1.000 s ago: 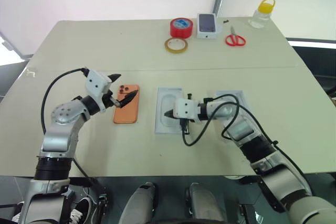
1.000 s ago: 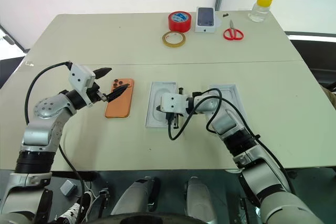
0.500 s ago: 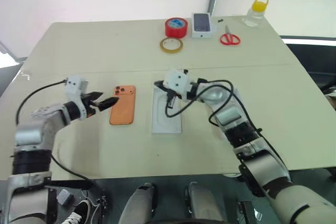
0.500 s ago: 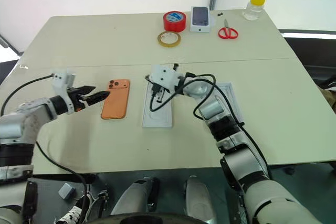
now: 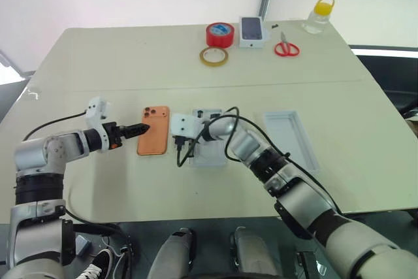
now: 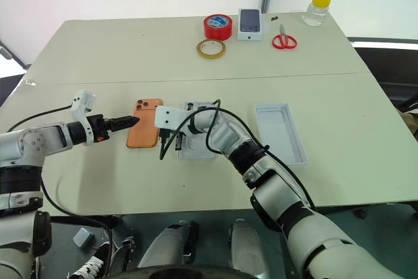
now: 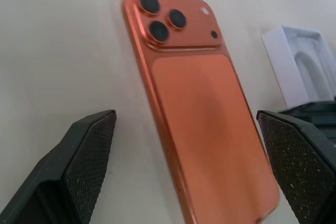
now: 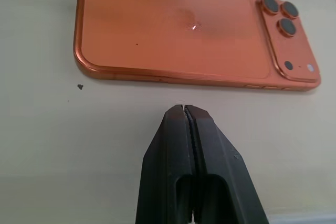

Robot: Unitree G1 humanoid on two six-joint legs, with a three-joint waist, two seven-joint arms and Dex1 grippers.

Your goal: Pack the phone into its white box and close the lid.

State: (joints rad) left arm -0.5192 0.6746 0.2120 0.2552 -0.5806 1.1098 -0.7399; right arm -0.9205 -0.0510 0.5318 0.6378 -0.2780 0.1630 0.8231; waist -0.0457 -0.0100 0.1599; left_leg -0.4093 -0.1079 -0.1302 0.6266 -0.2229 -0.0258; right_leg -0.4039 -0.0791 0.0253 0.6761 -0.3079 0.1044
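Our orange phone [image 5: 154,131] lies flat on the counter [image 5: 98,63], left of frame centre, long axis up-down. Our wide-open, empty left pincer [image 5: 138,128] flanks its left; our shut, empty right pincer [image 8: 187,113] its right.

Silver-grey jointed arms with black bands end in white wrist blocks; black cables loop along both (textured black fingers [image 7: 86,156] at lower frame corners).
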